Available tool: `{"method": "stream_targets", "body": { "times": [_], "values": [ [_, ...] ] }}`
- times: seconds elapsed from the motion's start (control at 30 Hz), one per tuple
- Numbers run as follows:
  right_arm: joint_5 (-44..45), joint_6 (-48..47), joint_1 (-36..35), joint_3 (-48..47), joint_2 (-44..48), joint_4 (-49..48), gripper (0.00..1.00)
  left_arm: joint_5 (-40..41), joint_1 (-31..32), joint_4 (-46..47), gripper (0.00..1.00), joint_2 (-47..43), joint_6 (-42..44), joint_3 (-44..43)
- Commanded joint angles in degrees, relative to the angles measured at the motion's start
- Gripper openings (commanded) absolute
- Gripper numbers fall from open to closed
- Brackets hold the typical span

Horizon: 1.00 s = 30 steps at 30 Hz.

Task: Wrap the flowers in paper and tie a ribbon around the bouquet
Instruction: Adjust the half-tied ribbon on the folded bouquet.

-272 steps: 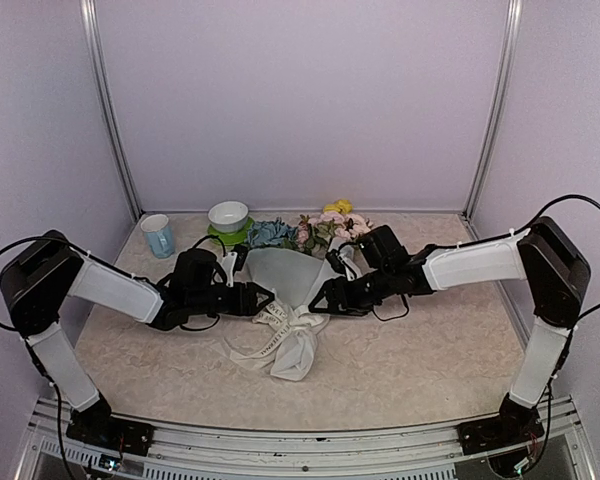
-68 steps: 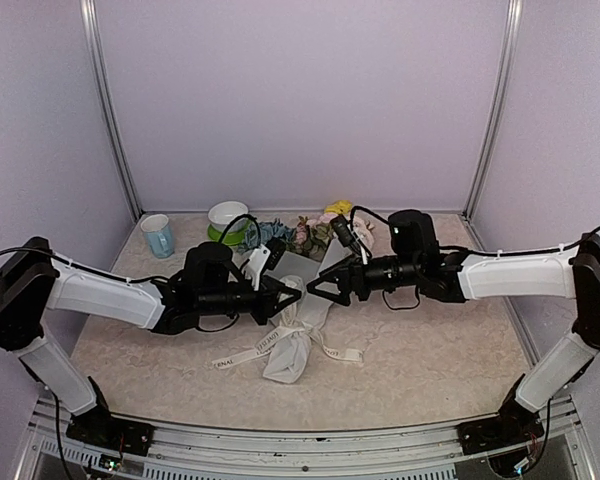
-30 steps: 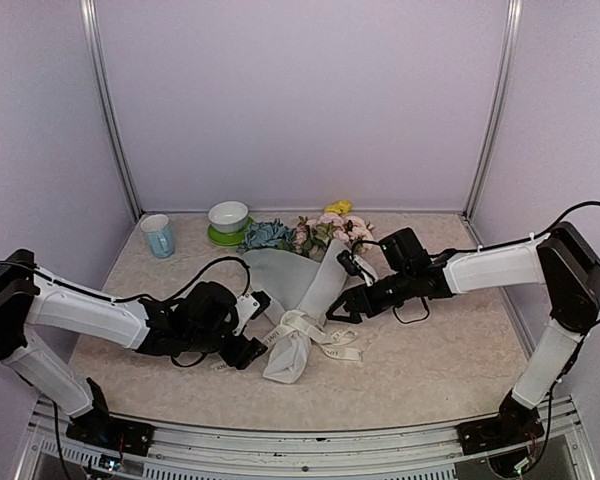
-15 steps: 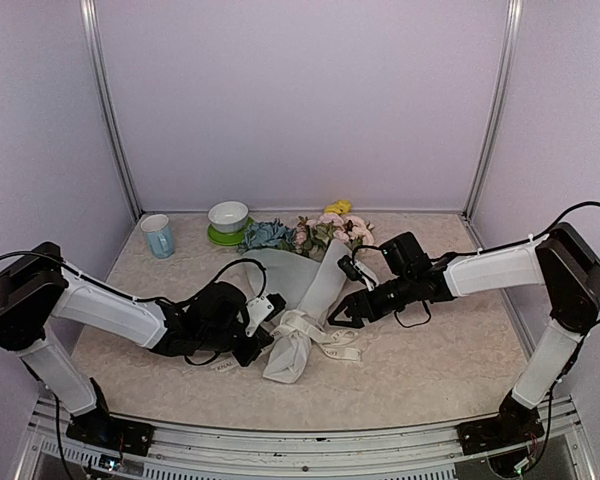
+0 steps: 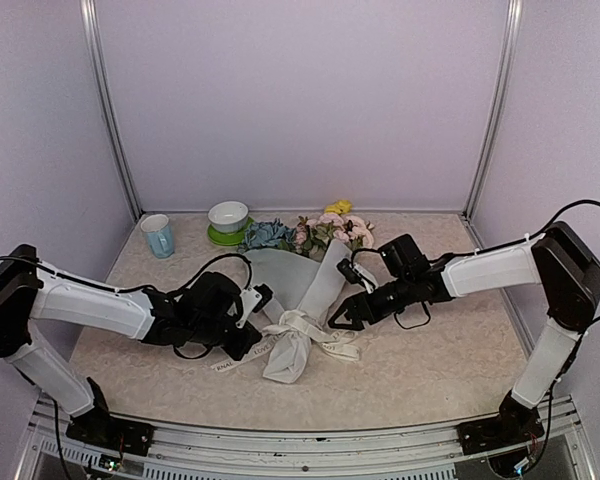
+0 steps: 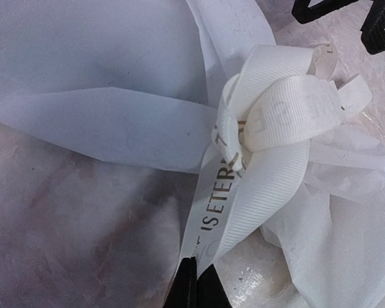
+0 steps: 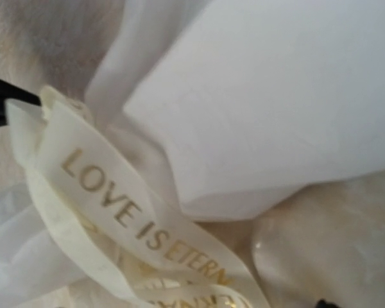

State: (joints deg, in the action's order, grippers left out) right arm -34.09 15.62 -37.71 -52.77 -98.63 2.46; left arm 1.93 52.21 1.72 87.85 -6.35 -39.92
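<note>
The table (image 5: 450,350) carried all items, with the left arm (image 5: 90,300) and the right arm (image 5: 490,268) both reaching inward toward its middle. The bouquet (image 5: 302,290) lay flat between the two arms, with the blooms pointing toward the back wall and the narrow end toward the arm bases. The paper (image 5: 278,272) formed a white cone around the stems and was bunched into a crumpled tail at the near end. The flowers (image 5: 325,230) protruded from the wide end of the cone: pink and yellow blooms on the right, a blue cluster on the left. The ribbon (image 6: 269,128) was looped in a knot around the narrow part of the cone, with printed tails trailing onto the table on both sides. The left gripper (image 6: 196,273) was low beside the knot on the left, with its fingers pressed together on one ribbon tail. The right gripper (image 5: 345,316) was just right of the knot, its fingers spread wide and holding nothing. A white bowl (image 5: 228,214) on a green saucer (image 5: 220,238) stood at the back left. A light blue cup (image 5: 159,236) stood left of the bowl, apart from it.
</note>
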Motion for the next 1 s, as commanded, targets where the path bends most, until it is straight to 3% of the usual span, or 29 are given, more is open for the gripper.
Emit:
{"method": "stream_targets", "body": {
  "times": [0.0,0.2,0.5,0.63,0.77,0.97],
  "values": [
    [0.7,-1.7,-0.1,-1.2,-1.1,2.6,0.81,-0.8,1.5,-17.2,0.00,-0.1,-8.3,-2.2],
    [3.6,-2.8,-0.2,-2.5,-0.6,6.4,0.80,-3.6,-1.4,-33.3,0.00,6.0,-20.2,-6.3],
    [10.1,-2.4,-0.5,-4.1,-2.8,9.5,0.72,-6.3,-1.1,-34.8,0.00,6.4,-27.9,-5.0],
    [15.7,-1.7,-0.5,-4.5,-1.6,10.3,0.65,-6.8,-0.4,-34.8,0.00,2.2,-34.7,-2.2],
    [11.6,-1.3,-0.6,-5.1,-4.3,8.2,0.51,-7.1,0.2,-33.5,0.00,-1.7,-37.6,-0.4],
    [10.1,-0.5,-1.1,-5.7,-7.1,6.6,0.40,-6.3,2.2,-34.0,0.00,-2.1,-39.9,0.1]
  ]
}}
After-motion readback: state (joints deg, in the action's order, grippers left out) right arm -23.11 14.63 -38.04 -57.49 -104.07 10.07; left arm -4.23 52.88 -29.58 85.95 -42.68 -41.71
